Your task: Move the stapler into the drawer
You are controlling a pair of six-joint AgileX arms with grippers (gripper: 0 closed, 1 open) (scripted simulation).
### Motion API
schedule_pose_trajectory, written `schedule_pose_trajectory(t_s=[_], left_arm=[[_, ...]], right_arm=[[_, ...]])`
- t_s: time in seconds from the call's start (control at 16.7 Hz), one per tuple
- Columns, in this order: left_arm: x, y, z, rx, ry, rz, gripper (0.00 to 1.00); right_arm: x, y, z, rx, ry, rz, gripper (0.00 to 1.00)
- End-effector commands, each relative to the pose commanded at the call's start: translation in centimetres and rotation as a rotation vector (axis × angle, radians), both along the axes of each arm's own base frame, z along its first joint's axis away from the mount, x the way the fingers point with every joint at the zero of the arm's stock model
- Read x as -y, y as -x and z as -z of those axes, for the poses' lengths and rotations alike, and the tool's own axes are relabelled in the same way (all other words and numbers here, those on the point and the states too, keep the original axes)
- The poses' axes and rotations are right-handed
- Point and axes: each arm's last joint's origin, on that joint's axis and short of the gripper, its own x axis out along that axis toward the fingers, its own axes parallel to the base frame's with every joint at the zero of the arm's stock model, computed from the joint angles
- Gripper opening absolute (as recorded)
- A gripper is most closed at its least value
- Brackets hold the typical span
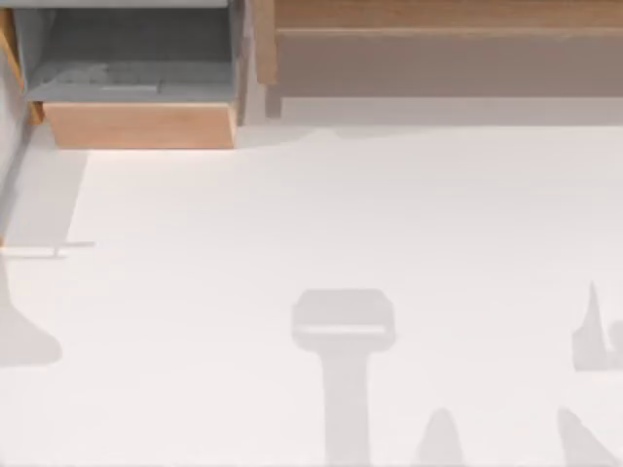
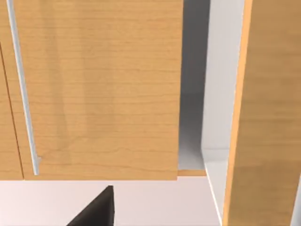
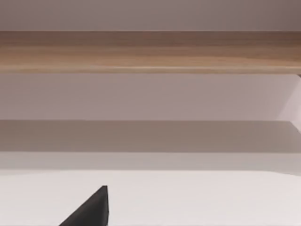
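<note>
The drawer [image 1: 141,125] stands pulled out at the table's back left, with a grey inside and a light tan front panel. On its grey floor lies a faint pale, narrow shape [image 1: 125,88]; I cannot tell whether this is the stapler. The left wrist view faces a tan wood panel [image 2: 103,89] with a thin silver handle [image 2: 21,89], and a dark part of my left gripper [image 2: 99,212] shows above the white tabletop. A dark part of my right gripper [image 3: 91,209] shows above the tabletop too, facing a long wooden unit [image 3: 150,52].
A wide wooden unit with a long beige-grey recess [image 1: 448,58] runs along the back right. A flat grey T-shaped shadow [image 1: 343,326] lies on the white table near the front middle, and other arm shadows [image 1: 594,341] fall at both sides.
</note>
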Motion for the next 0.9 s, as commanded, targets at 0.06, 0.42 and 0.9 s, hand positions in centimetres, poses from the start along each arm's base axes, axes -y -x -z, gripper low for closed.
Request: schedule_pose_trajectory(t_s=[0.06, 0.42, 0.9], left_arm=[[0.00, 0.00, 0.00, 0.000, 0.000, 0.000, 0.77], [0.00, 0.00, 0.00, 0.000, 0.000, 0.000, 0.32], [0.00, 0.00, 0.00, 0.000, 0.000, 0.000, 0.00]], right_arm=[[0.00, 0.00, 0.00, 0.000, 0.000, 0.000, 1.00], [0.00, 0.00, 0.00, 0.000, 0.000, 0.000, 1.00], [0.00, 0.00, 0.00, 0.000, 0.000, 0.000, 1.00]])
